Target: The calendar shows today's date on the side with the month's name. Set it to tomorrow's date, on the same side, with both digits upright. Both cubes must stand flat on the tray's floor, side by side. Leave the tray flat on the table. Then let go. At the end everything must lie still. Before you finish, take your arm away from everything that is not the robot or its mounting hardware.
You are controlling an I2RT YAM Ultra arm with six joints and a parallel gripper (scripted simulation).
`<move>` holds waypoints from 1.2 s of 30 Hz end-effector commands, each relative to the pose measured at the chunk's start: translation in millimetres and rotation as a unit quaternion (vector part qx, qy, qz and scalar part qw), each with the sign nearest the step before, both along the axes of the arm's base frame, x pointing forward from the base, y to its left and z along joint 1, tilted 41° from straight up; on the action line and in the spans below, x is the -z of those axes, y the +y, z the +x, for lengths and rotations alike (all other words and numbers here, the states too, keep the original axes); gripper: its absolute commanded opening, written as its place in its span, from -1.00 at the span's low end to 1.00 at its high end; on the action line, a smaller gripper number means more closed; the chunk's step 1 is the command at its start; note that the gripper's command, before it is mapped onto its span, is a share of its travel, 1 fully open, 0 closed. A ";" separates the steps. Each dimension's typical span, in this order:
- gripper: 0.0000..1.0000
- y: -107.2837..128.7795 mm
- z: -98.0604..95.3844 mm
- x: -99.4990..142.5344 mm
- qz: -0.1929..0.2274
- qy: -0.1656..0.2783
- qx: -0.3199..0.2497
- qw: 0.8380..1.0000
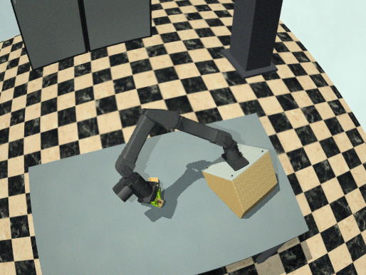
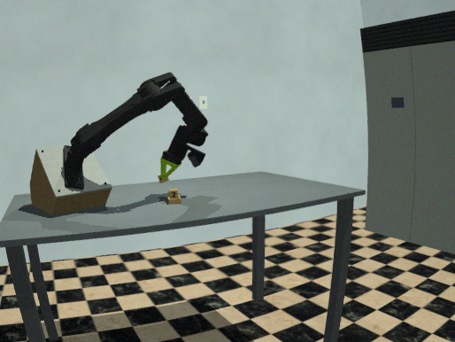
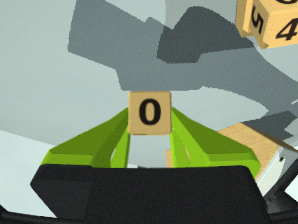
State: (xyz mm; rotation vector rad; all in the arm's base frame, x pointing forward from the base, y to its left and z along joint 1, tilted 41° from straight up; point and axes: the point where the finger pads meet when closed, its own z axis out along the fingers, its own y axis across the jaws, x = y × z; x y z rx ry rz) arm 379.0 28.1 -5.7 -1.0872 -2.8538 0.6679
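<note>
My gripper with green fingers is shut on a small wooden cube whose face toward the wrist camera shows 0. It holds the cube a little above the table, as the exterior view shows. The other cube appears at the top right of the wrist view, showing 4, 5 and 0 on its faces. In the exterior view that cube stands on the low wooden tray on the table and shows 2, just right of and below the held cube. In the top view the arm hides most of the tray.
The arm's wooden base block stands at the right of the grey table. A tan patch shows at the lower right of the wrist view; I cannot tell what it is. Grey cabinets and a dark pillar stand on the floor beyond.
</note>
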 end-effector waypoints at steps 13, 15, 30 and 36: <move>-0.49 15.9 -8.0 -6.4 0.083 0.096 0.025 0.992; -0.49 15.9 -8.0 -6.4 0.083 0.096 0.025 0.992; -0.49 23.2 -7.8 -18.4 0.105 0.103 0.027 0.989; -0.49 23.1 -7.8 -18.2 0.105 0.103 0.027 0.989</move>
